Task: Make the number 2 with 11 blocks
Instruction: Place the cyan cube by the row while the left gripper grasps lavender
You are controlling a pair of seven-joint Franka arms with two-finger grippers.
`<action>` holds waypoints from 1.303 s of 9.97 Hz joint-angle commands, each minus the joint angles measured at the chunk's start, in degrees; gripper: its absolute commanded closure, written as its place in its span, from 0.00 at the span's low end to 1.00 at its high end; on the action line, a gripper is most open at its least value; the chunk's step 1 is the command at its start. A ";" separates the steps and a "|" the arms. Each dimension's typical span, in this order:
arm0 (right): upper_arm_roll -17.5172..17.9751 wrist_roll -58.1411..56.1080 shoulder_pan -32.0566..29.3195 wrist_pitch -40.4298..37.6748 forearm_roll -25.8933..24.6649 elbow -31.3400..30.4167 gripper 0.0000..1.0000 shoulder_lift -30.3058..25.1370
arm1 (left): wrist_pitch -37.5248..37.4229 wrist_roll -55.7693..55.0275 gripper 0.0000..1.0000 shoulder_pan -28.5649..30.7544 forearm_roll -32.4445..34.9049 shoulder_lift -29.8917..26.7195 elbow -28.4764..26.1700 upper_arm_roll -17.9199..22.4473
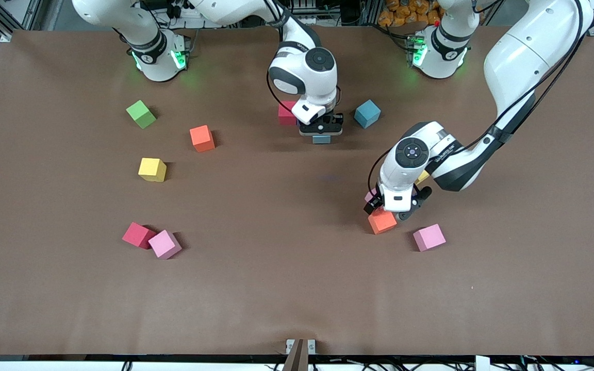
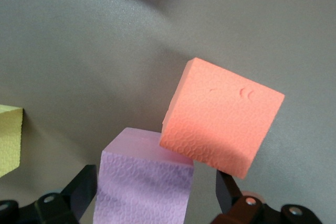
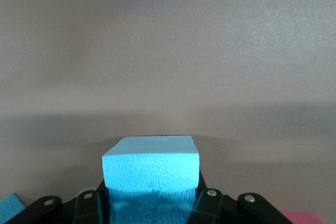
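Foam blue block, light, clamped on flat sides by right gripper; left gripper released over purple block.

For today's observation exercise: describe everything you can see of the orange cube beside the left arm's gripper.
The orange cube is a small matte block with a finely pebbled, foam-like skin and two faint dents on its upper face. It sits askew on the brown table, one edge pressed against a purple cube. The left gripper hangs open right over the purple cube, without gripping it. A pink cube lies apart, toward the left arm's end.
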 commanded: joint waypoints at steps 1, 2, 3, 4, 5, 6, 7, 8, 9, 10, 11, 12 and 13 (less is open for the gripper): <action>0.10 1.79 0.10 0.50 -1.34 -0.16 0.71 0.09 | 0.08 2.28 0.00 -0.32 -0.40 0.73 0.56 0.35; 0.10 1.79 0.19 0.59 -1.43 -0.16 0.71 0.26 | 0.08 2.28 0.00 -0.49 -0.40 0.91 0.38 0.35; 0.10 1.79 0.37 0.76 -1.51 0.02 0.71 0.70 | 0.08 2.28 0.00 -0.49 -0.40 1.26 0.29 0.35; 0.10 1.87 0.37 0.77 -1.52 0.10 0.71 0.79 | -0.01 2.28 0.00 -0.49 -0.49 1.43 0.29 0.35; 0.10 2.22 0.28 0.77 -1.52 0.11 0.71 0.79 | -0.01 2.28 0.00 -0.58 -1.01 1.44 0.29 0.35; 0.10 2.31 0.28 0.94 -1.52 0.11 0.71 0.88 | -0.10 2.37 0.00 -0.32 -1.19 1.44 0.29 0.35; 0.10 2.31 0.37 1.20 -1.52 0.11 0.71 0.88 | -0.18 2.54 0.00 -0.41 -1.19 1.35 0.29 0.35; 0.10 2.31 0.28 1.38 -1.52 0.11 0.71 0.96 | -0.36 2.63 0.12 -0.15 -1.97 1.26 0.29 0.35; 0.10 2.31 0.28 2.08 -1.43 0.11 0.71 0.97 | -0.36 2.72 0.60 -0.06 -3.11 1.00 0.29 0.35; 0.10 2.57 0.37 2.61 -1.43 0.11 0.71 1.05 | -0.36 2.72 0.87 -0.14 -3.21 1.00 0.38 0.35; 0.10 2.84 0.45 2.61 -1.51 0.11 0.71 1.23 | -0.54 2.72 0.89 -0.14 -3.21 0.91 0.38 0.35; 0.10 2.84 0.46 2.61 -1.52 0.11 0.71 1.23 | -1.23 2.72 0.89 -0.06 -3.21 0.82 0.38 0.26; 0.10 2.84 0.46 2.61 -1.52 0.11 0.71 1.23 | -2.28 2.72 0.89 0.21 -3.21 0.39 0.56 0.00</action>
